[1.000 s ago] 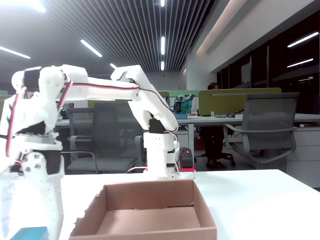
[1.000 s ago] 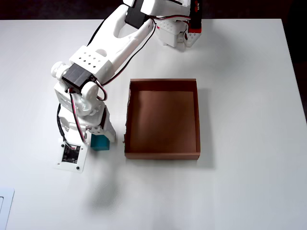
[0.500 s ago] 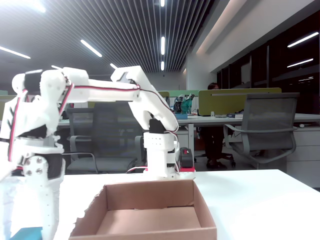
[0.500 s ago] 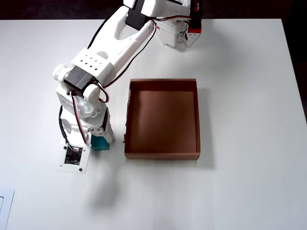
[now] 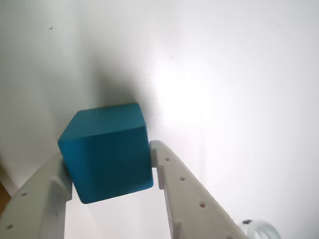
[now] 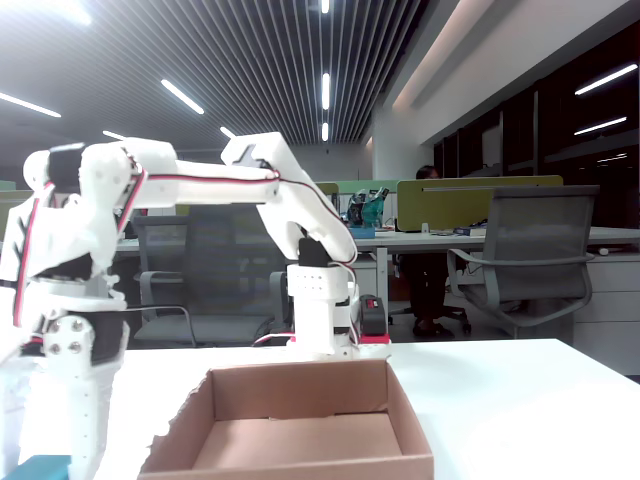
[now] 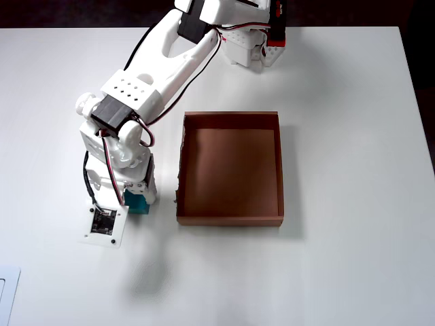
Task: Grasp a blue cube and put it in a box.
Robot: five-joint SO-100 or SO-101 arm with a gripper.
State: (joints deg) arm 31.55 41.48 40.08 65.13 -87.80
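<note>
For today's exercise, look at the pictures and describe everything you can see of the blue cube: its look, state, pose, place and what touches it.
The blue cube is a small, plain, matte teal block with slightly rounded edges and no markings. It sits on the white table, outside and left of the box in the overhead view, mostly hidden under the arm there. In the wrist view it stands between the two white fingers of the gripper, which lie against or very near its sides. It is not lifted.

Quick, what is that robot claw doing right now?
Gripper: jaws closed around the blue cube, one on each side, apparently touching it.
</note>
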